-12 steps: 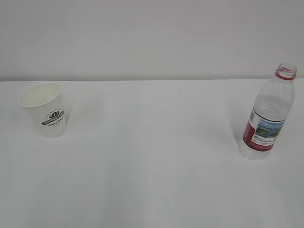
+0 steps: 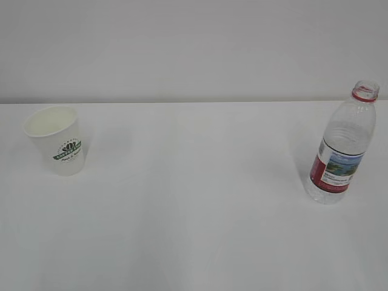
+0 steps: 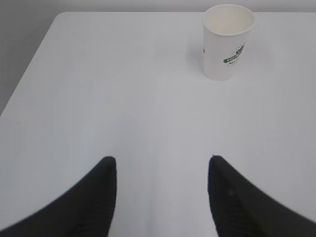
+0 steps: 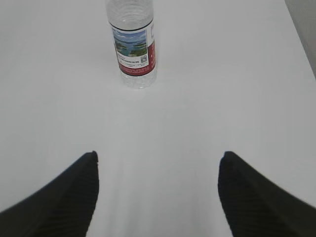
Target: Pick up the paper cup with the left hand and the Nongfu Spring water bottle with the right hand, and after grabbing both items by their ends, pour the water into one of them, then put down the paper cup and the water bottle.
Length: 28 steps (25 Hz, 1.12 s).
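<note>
From the front, the paper cup (image 2: pixel 54 140) stands upright at the far left of the white desk (image 2: pixel 194 200), mouth up, its green logo facing the camera, while the water bottle (image 2: pixel 342 145) stands upright at the far right, well apart from the cup, with its cap off and only the red neck ring at the mouth; neither arm shows in this view. The cup looks light and thin-walled, so it should crush easily and tip at a nudge; a gentle hold around the lower body, below the rolled rim, seems safest. In the left wrist view the left end effector (image 3: pixel 162 170) hangs over bare desk with its fingers partly open and nothing between them, and the cup (image 3: pixel 227 42) sits far ahead and off to the right of its line. In the right wrist view the right end effector (image 4: pixel 158 165) is wide and likewise empty, with the bottle (image 4: pixel 132 44) ahead and a little to the left. The bottle's ribbed plastic is probably springy and smooth, and whatever water it holds, which I cannot gauge, adds weight low down; squeezing an uncapped bottle hard could push water out, so a firm but moderate grip on the lower body near the label's bottom edge looks best for tilting it.
</note>
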Available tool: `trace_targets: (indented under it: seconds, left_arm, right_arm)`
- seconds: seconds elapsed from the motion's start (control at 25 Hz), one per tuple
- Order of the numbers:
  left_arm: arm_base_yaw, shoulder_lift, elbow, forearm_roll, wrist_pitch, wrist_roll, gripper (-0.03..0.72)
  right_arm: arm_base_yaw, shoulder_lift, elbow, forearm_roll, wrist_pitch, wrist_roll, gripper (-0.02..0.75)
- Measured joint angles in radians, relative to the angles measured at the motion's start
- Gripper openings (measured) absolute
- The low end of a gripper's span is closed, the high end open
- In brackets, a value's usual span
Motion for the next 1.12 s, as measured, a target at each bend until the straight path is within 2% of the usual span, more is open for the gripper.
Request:
trace_targets:
  seconds: [0.84,1.12]
  left_arm:
    - [0.0,0.0,0.0,0.002,0.0,0.0,0.416]
    - [0.0,0.0,0.0,0.04,-0.004,0.0,0.415]
  right_arm:
    - [0.0,0.0,0.0,0.0,0.0,0.0,0.568]
    - [0.0,0.0,0.0,0.0,0.0,0.0,0.568]
